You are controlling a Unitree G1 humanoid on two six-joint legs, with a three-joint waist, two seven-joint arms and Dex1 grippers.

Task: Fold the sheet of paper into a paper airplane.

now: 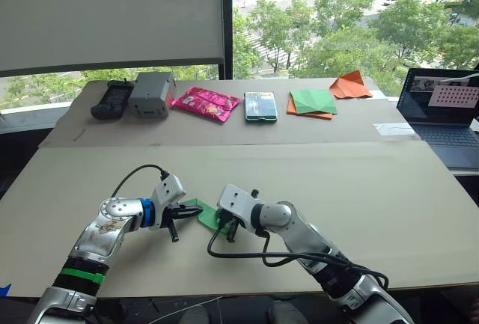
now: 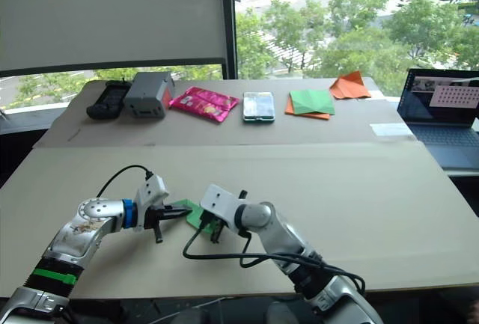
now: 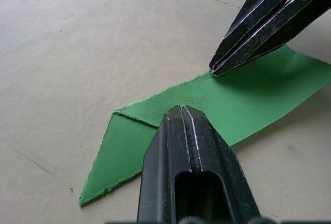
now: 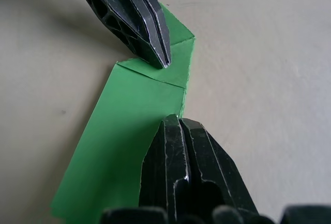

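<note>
Low in the frame, the sheet of paper [image 3: 227, 105] shows one corner fold, both the left gripper [image 3: 181, 111] and right gripper [image 4: 176, 119] pressing it clenched; most folds remain.

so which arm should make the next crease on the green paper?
Probably the right. Its fingers, shut, rest at the long edge of the sheet of paper. The left gripper, also shut, pins the folded end and can hold the sheet steady.
</note>
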